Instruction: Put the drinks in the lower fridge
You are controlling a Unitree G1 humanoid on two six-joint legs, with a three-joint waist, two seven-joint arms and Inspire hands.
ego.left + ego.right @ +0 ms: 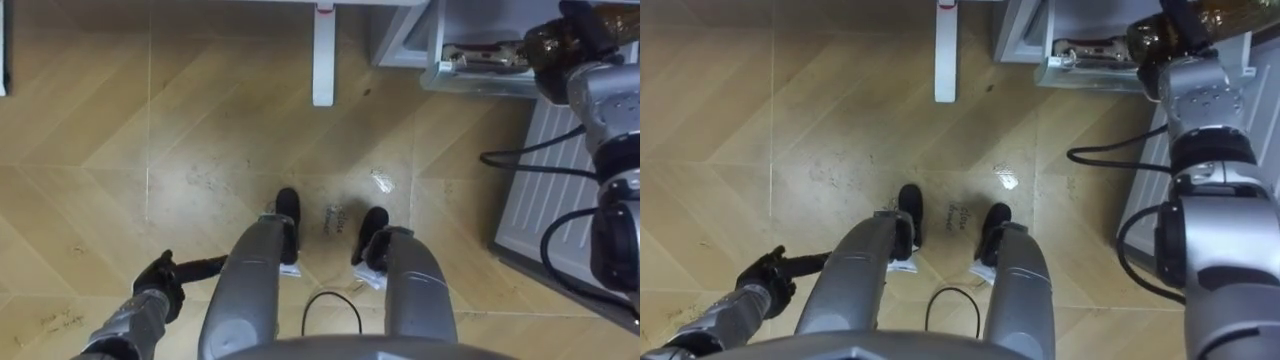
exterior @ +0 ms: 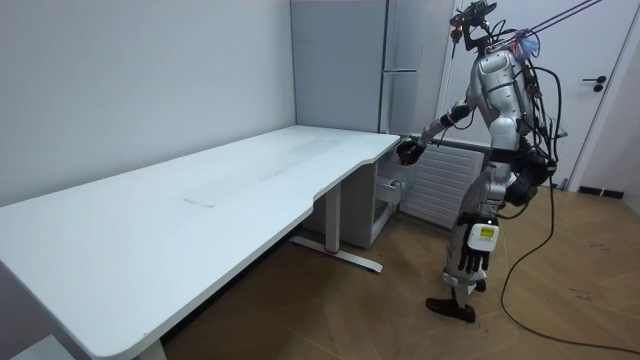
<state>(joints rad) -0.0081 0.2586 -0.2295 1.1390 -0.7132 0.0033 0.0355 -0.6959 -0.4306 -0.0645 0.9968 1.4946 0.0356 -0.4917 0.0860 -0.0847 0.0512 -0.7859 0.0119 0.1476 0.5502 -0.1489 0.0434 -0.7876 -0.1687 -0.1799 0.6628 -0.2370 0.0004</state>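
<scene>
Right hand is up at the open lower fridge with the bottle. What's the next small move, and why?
Probably finish opening the right hand at the open fridge compartment and leave the brown bottle there. The hand is opening round the bottle right at the compartment's edge, already letting go. The left hand hangs low, idle.

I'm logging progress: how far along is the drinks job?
Done: one drink seems to lie in the open fridge shelf. In hand: the right hand is at that shelf; whether it holds a bottle is unclear. The left hand hangs empty. Left: any remaining drinks, closing up.
</scene>
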